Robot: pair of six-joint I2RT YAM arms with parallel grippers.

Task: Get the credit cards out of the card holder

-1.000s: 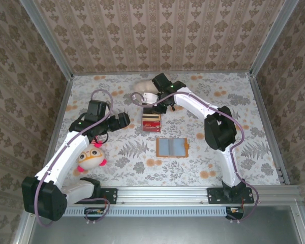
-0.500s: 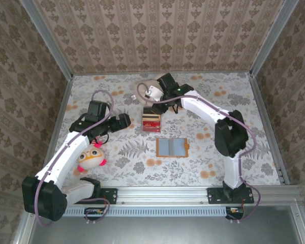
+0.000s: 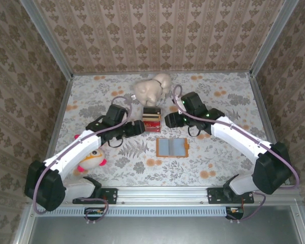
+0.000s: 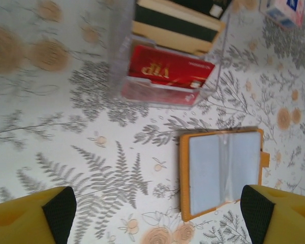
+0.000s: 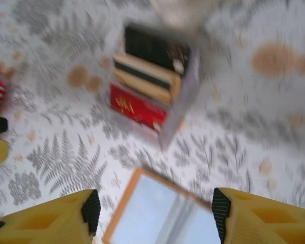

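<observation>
The card holder lies open and flat on the table, tan-orange with grey-blue pockets that look bare. It also shows in the left wrist view as the card holder and, blurred, in the right wrist view as the card holder. The credit cards sit stacked behind it in a clear open case; the credit cards have a red one in front, with tan and black ones behind. My left gripper hangs open left of the cards. My right gripper is open to their right. Nothing is between either pair of fingers.
A cream plush toy sits behind the cards. A pink and yellow toy lies under my left arm. A small pink packet lies beyond the cards. Patterned walls close the table at the back and sides.
My right arm has swung from the back by the plush toy forward to the right of the cards. My left gripper has moved right, toward the cards. The plush toy is now uncovered.
</observation>
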